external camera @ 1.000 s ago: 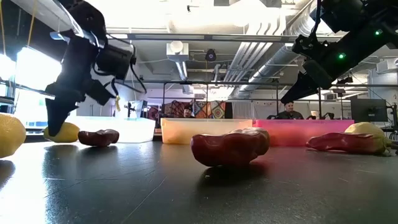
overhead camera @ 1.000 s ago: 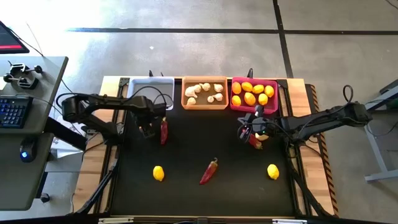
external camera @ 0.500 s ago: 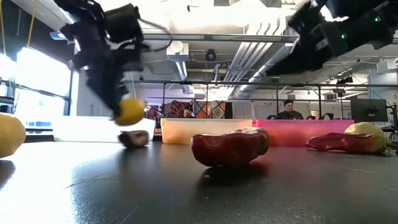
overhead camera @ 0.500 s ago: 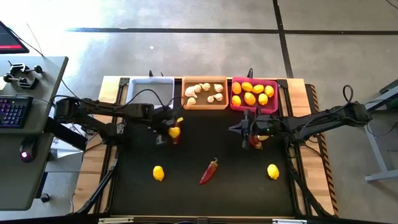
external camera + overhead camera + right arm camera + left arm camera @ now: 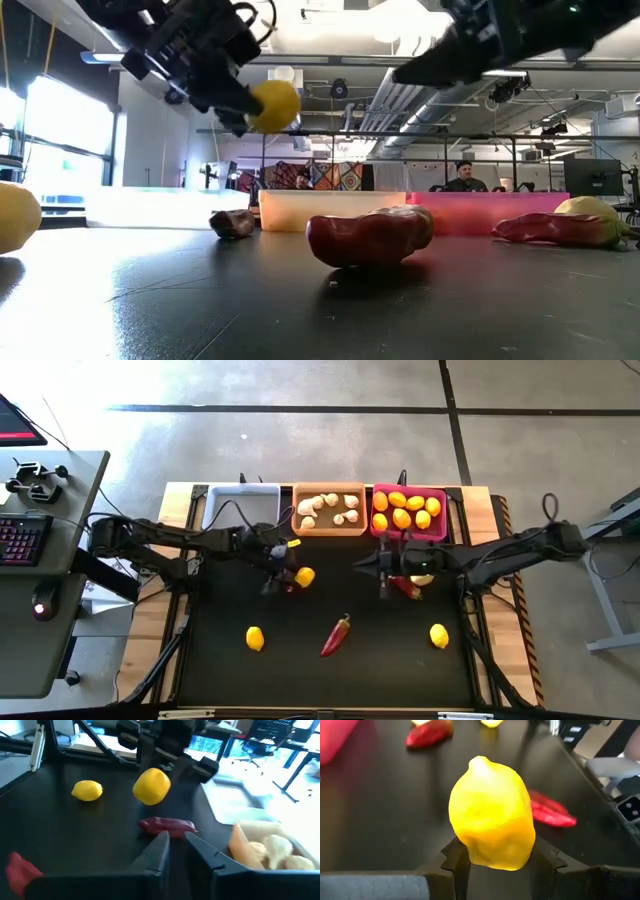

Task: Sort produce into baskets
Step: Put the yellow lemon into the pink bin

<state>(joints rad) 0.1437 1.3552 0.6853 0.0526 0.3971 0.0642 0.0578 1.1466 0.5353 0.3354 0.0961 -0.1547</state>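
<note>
My left gripper hangs above the black mat near its middle, shut on a yellow lemon. A dark red chili lies on the mat just below it. My right gripper is raised and points toward the left gripper. Its fingers stand a little apart with nothing between them. Behind it, a chili and a lemon lie together. The white, orange and magenta baskets line the far edge. My left gripper pinches the lemon's two sides between its two fingers, near the end of the lemon closest to the wrist. The fingers slant down from the table's left. The lemon sticks out beyond the fingertips, its nub end pointing away, lifted clear of the mat.
Two lemons and a chili lie loose near the mat's front. The orange basket holds garlic bulbs and the magenta one lemons. A person sits in the room beyond.
My left gripper has lifted the lemon off the mat beside the chili and carried it up and toward the table's right, tipping from pointing down to slanting. My right gripper has risen, moved toward the table's left and tipped nearer to level.
</note>
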